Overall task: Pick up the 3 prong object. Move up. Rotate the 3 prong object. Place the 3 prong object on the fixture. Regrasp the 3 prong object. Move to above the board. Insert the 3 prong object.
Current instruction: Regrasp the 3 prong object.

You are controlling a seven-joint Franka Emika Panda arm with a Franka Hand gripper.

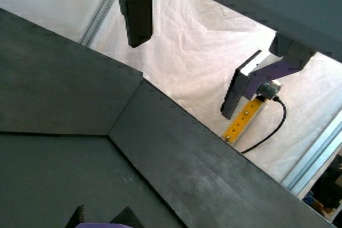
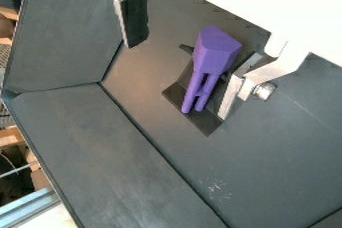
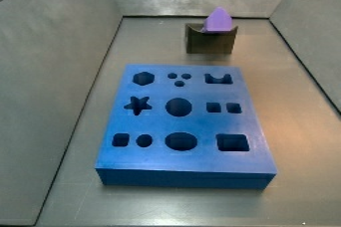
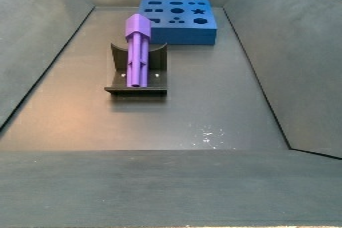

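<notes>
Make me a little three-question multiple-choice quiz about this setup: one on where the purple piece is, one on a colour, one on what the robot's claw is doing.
1. Where is the 3 prong object?
A. In a hole of the board
B. Resting on the fixture
C. Clamped in the gripper

2. What colour is the board?
A. Blue
B. Red
C. Green

3. What state is the gripper in?
A. Shut on the purple piece
B. Shut on nothing
C. Open, holding nothing

Answers:
1. B: both side views show the purple piece leaning on the fixture, apart from the board.
2. A: both side views show a blue block with cut-out holes.
3. C: in a wrist view the fingers stand wide apart, and the piece lies beyond them on the fixture, not between the pads.
</notes>
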